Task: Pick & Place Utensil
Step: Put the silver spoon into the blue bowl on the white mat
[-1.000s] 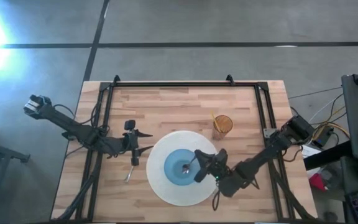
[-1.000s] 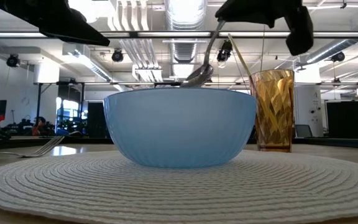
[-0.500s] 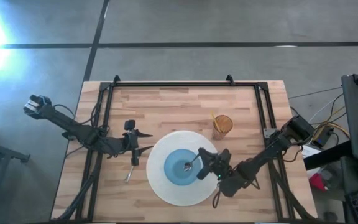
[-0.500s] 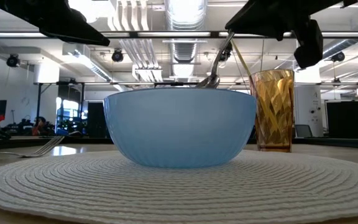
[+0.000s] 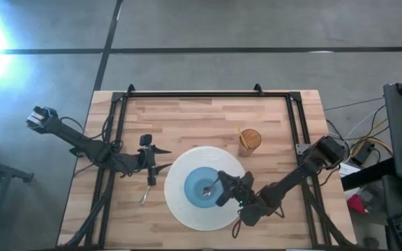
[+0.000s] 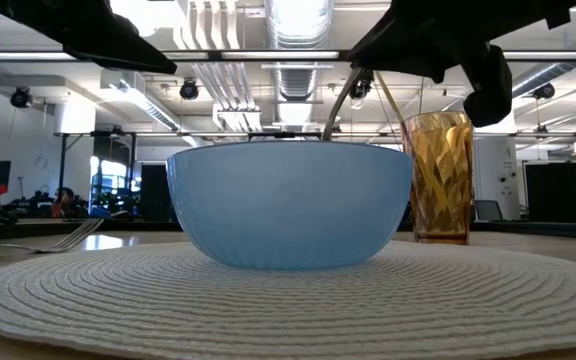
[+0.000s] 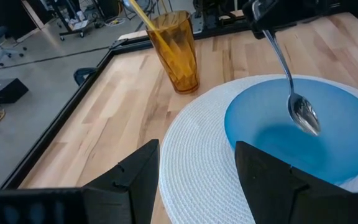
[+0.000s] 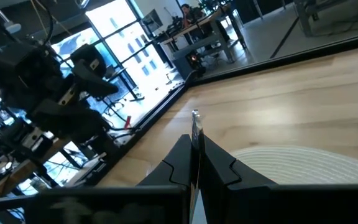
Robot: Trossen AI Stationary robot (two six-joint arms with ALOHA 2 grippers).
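My right claw (image 5: 223, 188) is pinched tight on the handle of the spoon (image 7: 294, 93), holding it over the blue bowl (image 5: 204, 188). The spoon's long axis slants down, handle end up in my fingers toward the right side of the worktop (image 5: 187, 118), its head pointing down and leftward into the bowl's hollow. From the low view I think the head sits below the rim, though the bowl wall hides it there. The bowl stands at the middle of a round white woven placemat (image 5: 180, 209). An amber tumbler (image 5: 250, 139) with a yellow straw stands just off the mat's far right edge. My left claw (image 5: 160, 158) waits with its fingers spread left of the mat, above a fork (image 5: 149, 187) lying on the light wood planks. Beyond lies grey floor and an open workshop hall with ceiling lights.
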